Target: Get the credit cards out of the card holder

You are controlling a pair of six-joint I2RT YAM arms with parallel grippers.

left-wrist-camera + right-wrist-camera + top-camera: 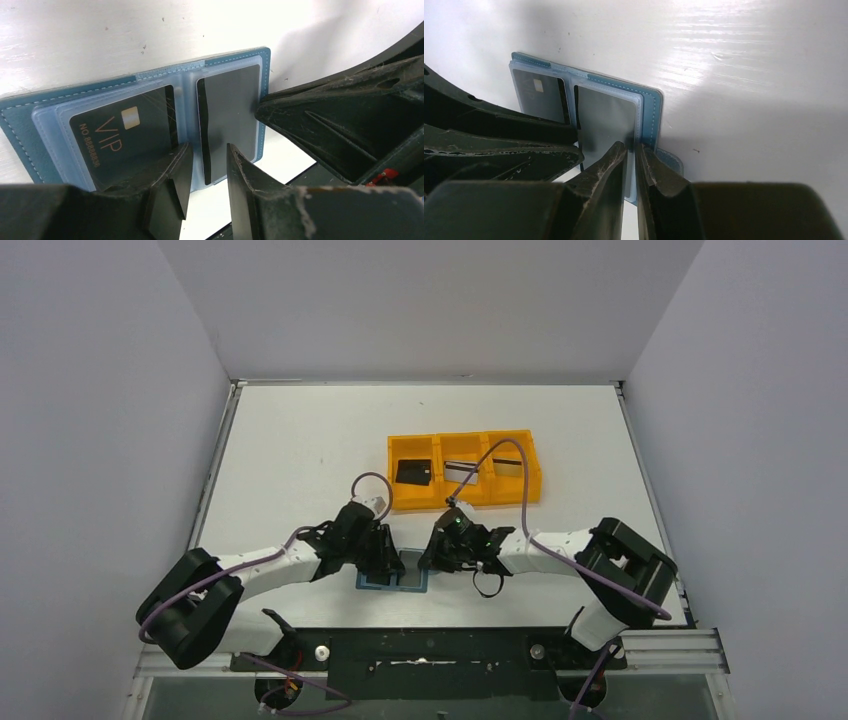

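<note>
The teal card holder (393, 583) lies open and flat on the table near the front edge, between my two grippers. In the left wrist view its clear pockets hold a black VIP credit card (125, 132) and a grey card with a dark stripe (232, 115). My left gripper (210, 150) hovers open over the holder's middle fold, with nothing between its fingers. My right gripper (631, 146) has its jaws almost together on the right edge of the holder (651, 107), beside the grey card (604, 120).
An orange three-compartment tray (463, 438) stands behind the grippers, with a black card (412, 472), a silver-grey card and a gold card in its bins. The table's dark front edge runs just below the holder.
</note>
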